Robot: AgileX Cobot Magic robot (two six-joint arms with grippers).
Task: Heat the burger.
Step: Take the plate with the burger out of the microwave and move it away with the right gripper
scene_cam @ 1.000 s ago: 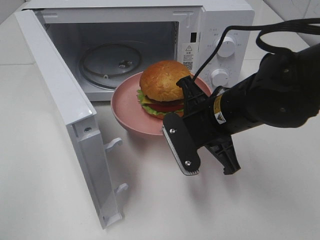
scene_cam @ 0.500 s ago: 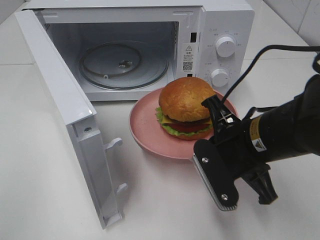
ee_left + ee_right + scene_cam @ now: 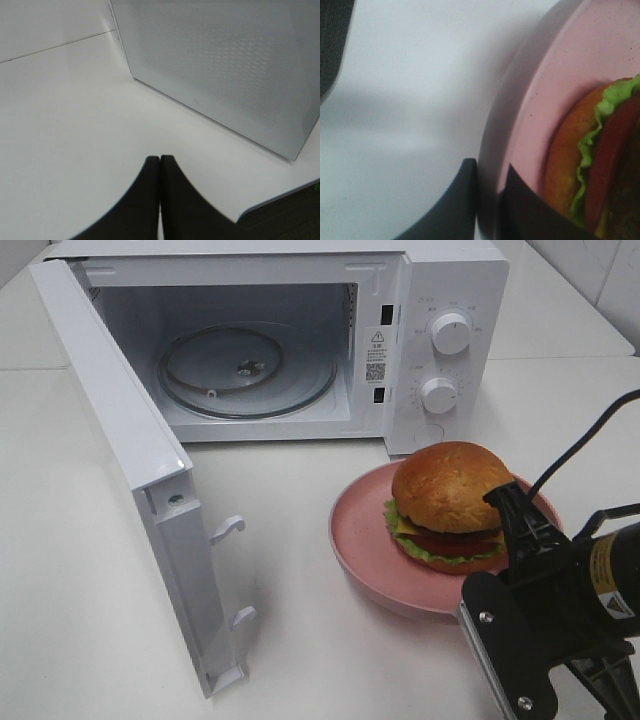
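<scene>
The burger (image 3: 450, 502), with a browned bun, lettuce, tomato and cheese, sits on a pink plate (image 3: 360, 540) right of the microwave's open front. My right gripper (image 3: 510, 518) reaches in from the lower right and is shut on the plate's rim beside the burger. In the right wrist view its two dark fingers (image 3: 466, 200) pinch the pink rim (image 3: 555, 95), and the burger's (image 3: 600, 165) lettuce and tomato edge shows close by. My left gripper (image 3: 160, 167) is shut on nothing above the white table; it is out of the high view.
The white microwave (image 3: 440, 300) stands at the back with its door (image 3: 130, 460) swung wide to the left and a bare glass turntable (image 3: 245, 370) inside. A meshed white panel (image 3: 225, 75) faces the left gripper. The white table's edge lies nearby (image 3: 280, 200).
The right gripper has drawn the plate with the burger away from the microwave's opening, rightward and toward the table's front. The left gripper's earlier state is not shown.
</scene>
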